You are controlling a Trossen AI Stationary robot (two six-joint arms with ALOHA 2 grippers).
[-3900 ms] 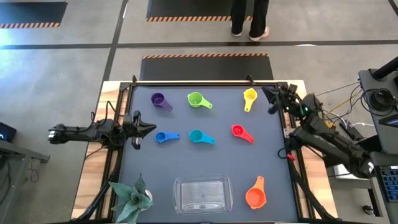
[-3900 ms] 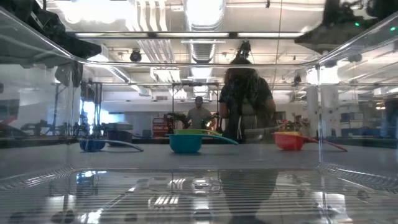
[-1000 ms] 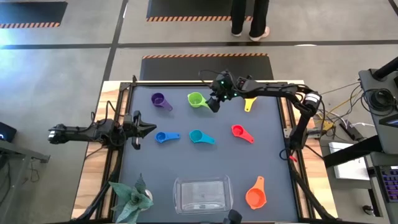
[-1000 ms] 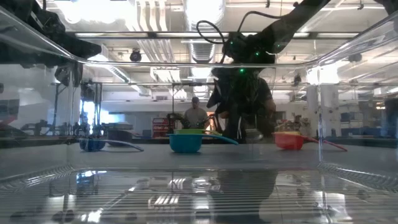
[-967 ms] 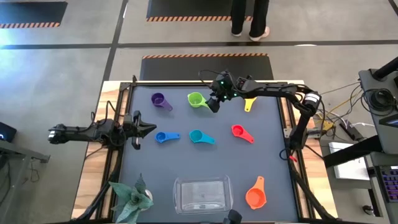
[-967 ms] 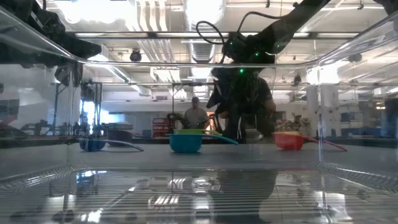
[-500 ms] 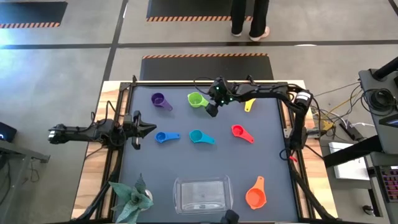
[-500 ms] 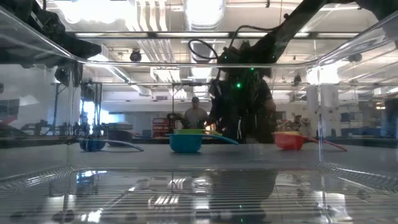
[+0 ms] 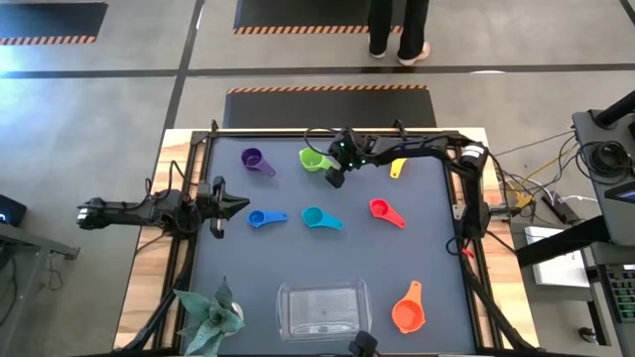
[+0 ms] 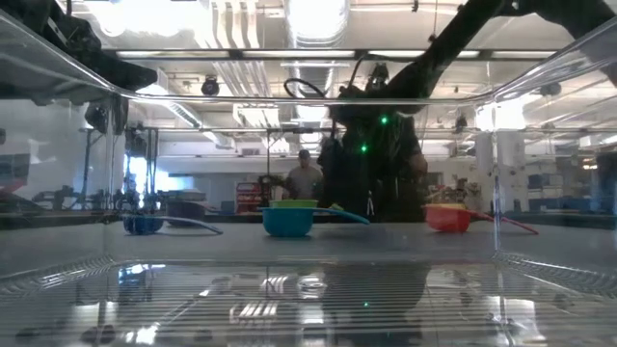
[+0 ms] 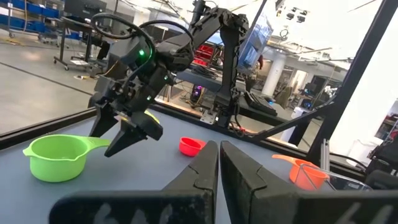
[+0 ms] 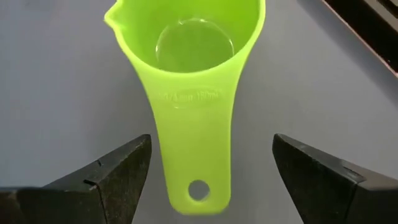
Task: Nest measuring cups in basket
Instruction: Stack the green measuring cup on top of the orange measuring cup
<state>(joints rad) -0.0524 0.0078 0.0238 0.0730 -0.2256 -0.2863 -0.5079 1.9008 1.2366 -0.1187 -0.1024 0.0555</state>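
Observation:
Seven measuring cups lie apart on the dark table: purple [image 9: 253,159], green [image 9: 314,159], yellow [image 9: 398,167], blue [image 9: 260,218], teal [image 9: 316,217], red [image 9: 382,209], orange [image 9: 408,315]. The clear basket [image 9: 322,309] stands at the near edge. My right gripper [image 12: 208,180] is open and points down over the green cup's flat handle [image 12: 193,149]. One finger [image 12: 118,177] stands on each side of the handle, with bare table showing between finger and handle. My left gripper [image 9: 220,205] waits shut near the table's left edge.
A toy plant [image 9: 208,317] with green leaves stands at the near left corner, beside the basket. A black frame rail [image 9: 327,130] runs along the far edge just behind the green cup. A person [image 9: 397,25] stands on the floor beyond the table.
My right gripper has gone toward the table's left edge and down, from near the table's right edge to the green cup's handle. The cups have stayed where they were.

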